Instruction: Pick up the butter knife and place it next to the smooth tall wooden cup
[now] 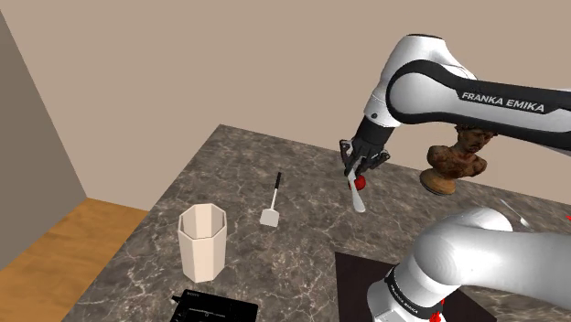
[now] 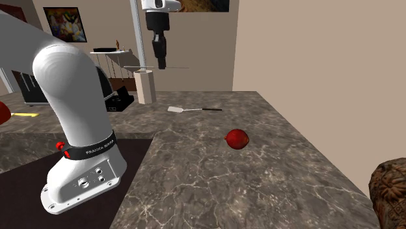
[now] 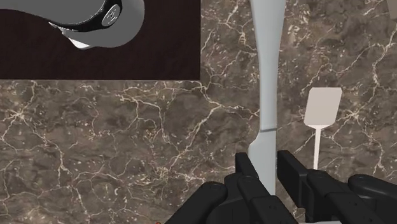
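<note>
The black gripper (image 3: pixel 267 167) pinches the grey butter knife (image 3: pixel 268 83) near its middle, one end jutting ahead of the fingers above the marble counter (image 3: pixel 127 140), likely for carrying past the nearby spatula (image 3: pixel 322 109) toward the pale faceted cup (image 1: pixel 201 242), well apart.

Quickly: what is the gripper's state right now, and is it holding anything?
Gripper: closed, holding the pale butter knife near its middle.
</note>
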Robot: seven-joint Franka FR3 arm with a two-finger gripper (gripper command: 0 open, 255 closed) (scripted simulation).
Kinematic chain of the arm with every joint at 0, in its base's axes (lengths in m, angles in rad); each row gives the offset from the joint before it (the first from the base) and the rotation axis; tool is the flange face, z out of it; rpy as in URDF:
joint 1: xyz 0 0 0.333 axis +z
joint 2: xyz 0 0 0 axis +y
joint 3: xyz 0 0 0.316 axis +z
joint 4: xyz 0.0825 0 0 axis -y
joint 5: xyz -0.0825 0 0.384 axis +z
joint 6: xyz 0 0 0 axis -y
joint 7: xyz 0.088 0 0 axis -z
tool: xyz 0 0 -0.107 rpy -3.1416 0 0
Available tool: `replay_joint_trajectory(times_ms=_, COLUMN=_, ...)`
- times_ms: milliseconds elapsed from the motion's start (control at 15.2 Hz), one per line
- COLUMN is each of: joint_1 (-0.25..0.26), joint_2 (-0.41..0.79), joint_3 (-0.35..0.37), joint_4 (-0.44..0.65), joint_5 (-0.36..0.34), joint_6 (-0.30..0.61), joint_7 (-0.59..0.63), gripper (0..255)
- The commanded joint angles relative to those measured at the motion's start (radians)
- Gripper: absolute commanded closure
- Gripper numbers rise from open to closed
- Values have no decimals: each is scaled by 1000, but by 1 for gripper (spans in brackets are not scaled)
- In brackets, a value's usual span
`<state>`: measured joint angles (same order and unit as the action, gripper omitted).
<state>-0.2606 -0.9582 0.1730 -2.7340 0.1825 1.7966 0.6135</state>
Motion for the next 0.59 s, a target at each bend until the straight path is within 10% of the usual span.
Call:
replay_joint_trajectory(times_ms=0, joint_1=29, joint_2=17, joint_3=53, joint_4=8, joint_5=42, joint_6=14, joint_7=53, gripper=255)
replay_joint_trajectory(times_ms=528, joint_1=104, joint_2=144, joint_3=256, joint_4=115, joint_5=171, joint_6=67, joint_7=252, gripper=255)
